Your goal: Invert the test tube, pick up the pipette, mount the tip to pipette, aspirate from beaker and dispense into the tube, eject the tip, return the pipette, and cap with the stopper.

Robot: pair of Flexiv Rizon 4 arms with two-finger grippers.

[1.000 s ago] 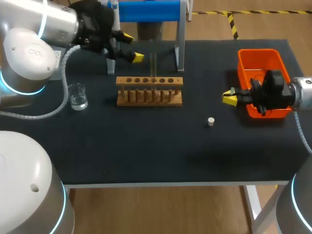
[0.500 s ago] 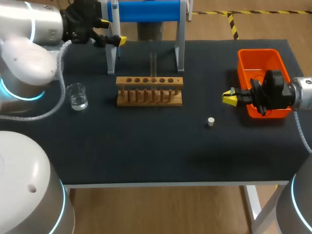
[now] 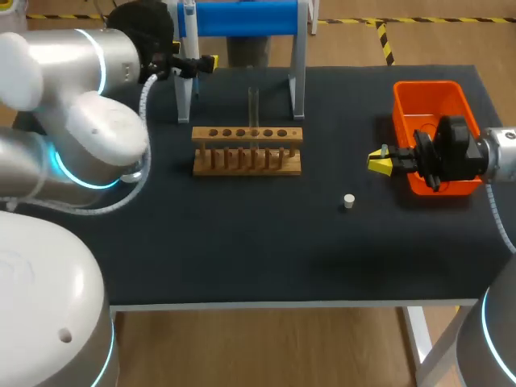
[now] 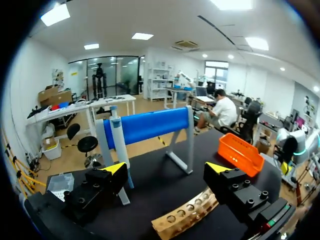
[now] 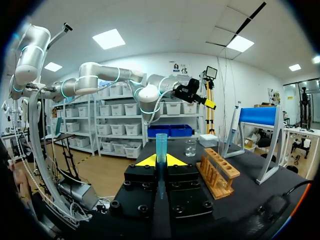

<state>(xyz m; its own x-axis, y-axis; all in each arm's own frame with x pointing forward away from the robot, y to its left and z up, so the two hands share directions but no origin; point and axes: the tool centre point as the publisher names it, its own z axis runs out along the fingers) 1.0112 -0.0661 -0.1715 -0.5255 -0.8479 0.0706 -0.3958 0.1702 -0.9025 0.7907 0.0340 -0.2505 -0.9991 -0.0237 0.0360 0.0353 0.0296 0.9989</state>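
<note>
Judging from the layout, you were at the second step of the run.

Done: the test tube (image 3: 253, 103) stood upright in the wooden rack (image 3: 247, 151). I took the inversion as finished, though I could not tell which end was up.

In hand: the pipette (image 4: 115, 131) hung on the blue stand (image 4: 147, 125), not yet lifted. Your left tool (image 4: 166, 172) was spread wide and carried nothing. The pipette was just ahead of it, nearer one finger than the other, and neither finger touched it.

Your right tool (image 5: 160, 161) was pinched narrow on a slim blue tube held upright, most likely the pipette tip (image 5: 161, 142). It waited just beside the orange bin (image 3: 435, 97).

Left to do:
- lift the pipette and mount the tip
- aspirate from the beaker (image 5: 190, 147) and dispense into the tube
- eject the tip and return the pipette
- cap the tube

The stopper (image 3: 348, 201) lay by itself between the rack and your right tool, apart from both.

Surface: the counter (image 3: 242, 250) was dark, matte and flat, and the pale stopper showed plainly against it. Nothing in the room beyond the counter was logged.
</note>
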